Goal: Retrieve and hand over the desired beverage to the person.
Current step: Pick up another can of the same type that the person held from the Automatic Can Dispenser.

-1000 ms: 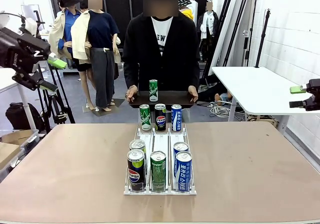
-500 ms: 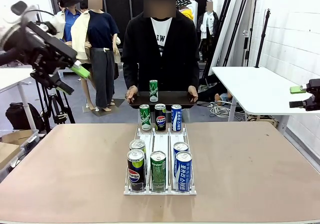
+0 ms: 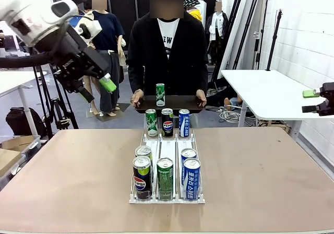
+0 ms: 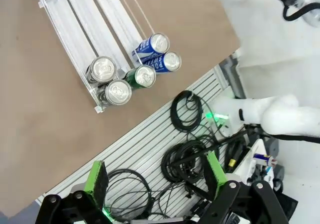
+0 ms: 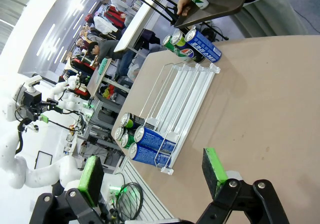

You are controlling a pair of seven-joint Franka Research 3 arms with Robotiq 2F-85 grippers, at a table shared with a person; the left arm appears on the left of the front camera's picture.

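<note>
A clear wire rack (image 3: 168, 149) stands mid-table with several cans. Three stand at its far end: green (image 3: 151, 123), Pepsi (image 3: 167, 122), blue (image 3: 184, 122). At the near end are a Pepsi can (image 3: 141, 177), a green can (image 3: 165, 178) and a blue can (image 3: 191, 179). Which one is the desired beverage I cannot tell. The person (image 3: 168, 51) stands at the far side holding a dark tray (image 3: 180, 104) with one green can (image 3: 160, 94) on it. My left gripper (image 3: 98, 89) hangs open, high over the table's near left. My right gripper (image 3: 313, 101) is open at the right edge.
The left wrist view looks down on the rack (image 4: 80, 29) and the near cans (image 4: 143, 76), past the open left gripper (image 4: 155, 174). Off the table's near edge lie cables (image 4: 185, 111). A white side table (image 3: 266, 90) stands at the back right.
My left arm has swung in from the left edge toward the middle, its gripper still open. The right gripper, the person and the cans have not moved.
</note>
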